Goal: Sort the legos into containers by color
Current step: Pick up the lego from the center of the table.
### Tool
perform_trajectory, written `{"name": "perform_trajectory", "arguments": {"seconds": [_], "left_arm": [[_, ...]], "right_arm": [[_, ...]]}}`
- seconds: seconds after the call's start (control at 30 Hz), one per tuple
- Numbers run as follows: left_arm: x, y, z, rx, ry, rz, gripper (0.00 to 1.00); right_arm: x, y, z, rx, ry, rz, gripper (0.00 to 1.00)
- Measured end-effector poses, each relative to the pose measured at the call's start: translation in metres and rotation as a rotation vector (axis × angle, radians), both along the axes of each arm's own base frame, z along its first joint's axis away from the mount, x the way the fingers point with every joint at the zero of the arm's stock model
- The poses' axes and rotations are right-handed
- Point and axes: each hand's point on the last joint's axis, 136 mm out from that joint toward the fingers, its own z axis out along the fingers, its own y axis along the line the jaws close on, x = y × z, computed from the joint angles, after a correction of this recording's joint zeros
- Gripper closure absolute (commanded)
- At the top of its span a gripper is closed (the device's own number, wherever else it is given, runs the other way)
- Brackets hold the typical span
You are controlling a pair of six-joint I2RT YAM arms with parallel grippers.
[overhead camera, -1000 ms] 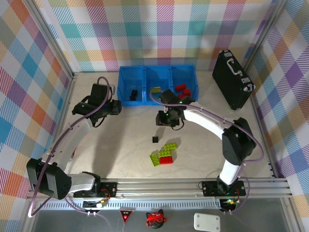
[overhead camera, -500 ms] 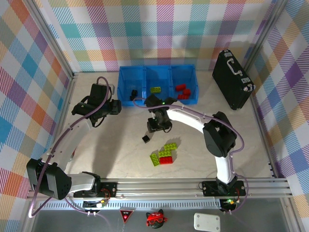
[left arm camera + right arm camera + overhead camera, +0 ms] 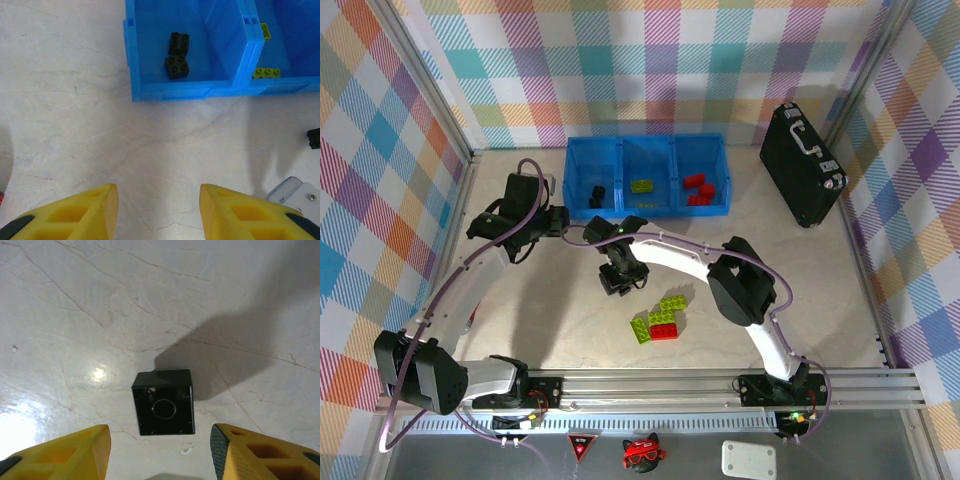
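Sorting looks a little past halfway, judging by what lies where. The containers [image 3: 660, 212], three blue bins joined in a row at the far side of the desk [image 3: 570, 330], already hold legos by colour. Two black bricks [image 3: 177, 55] sit in the left compartment, lime bricks [image 3: 642, 185] in the middle one and red bricks [image 3: 698, 187] in the right one. As far as the top view shows, no colour is in the wrong bin.

Two lots are left, besides a red piece by the left arm. A loose cluster [image 3: 660, 318] of lime pieces and one red piece, touching one another, lies on the desk between the bins and the arm bases. A single black brick [image 3: 164, 402] lies apart from it on bare desk, hollow underside up.

The right pincer [image 3: 160, 442] hangs over that black brick with its yellow fingers [image 3: 75, 450] apart. Neither finger touches the brick, which lies just ahead of the gap between them. The left pincer [image 3: 158, 200] is likewise apart and holds nothing. It points at bare desk just in front of the left compartment.

The black brick seems to be the piece in hand, and it belongs with the two black ones in the left compartment. After that the cluster has to be split, lime to the middle and red to the right. If any of those pieces are pressed together, lifting one may drag its neighbour along. A black case [image 3: 803, 165] stands well apart on the right and has no part in this.
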Motion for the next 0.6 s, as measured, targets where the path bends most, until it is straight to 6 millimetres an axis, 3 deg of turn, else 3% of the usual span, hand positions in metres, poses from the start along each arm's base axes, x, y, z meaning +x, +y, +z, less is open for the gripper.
{"name": "perform_trajectory", "arguments": {"seconds": [0.6], "left_arm": [[-0.001, 0.001, 0.003, 0.001, -0.009, 0.004, 0.53]], "right_arm": [[0.002, 0.001, -0.015, -0.028, 0.014, -0.001, 0.51]]}}
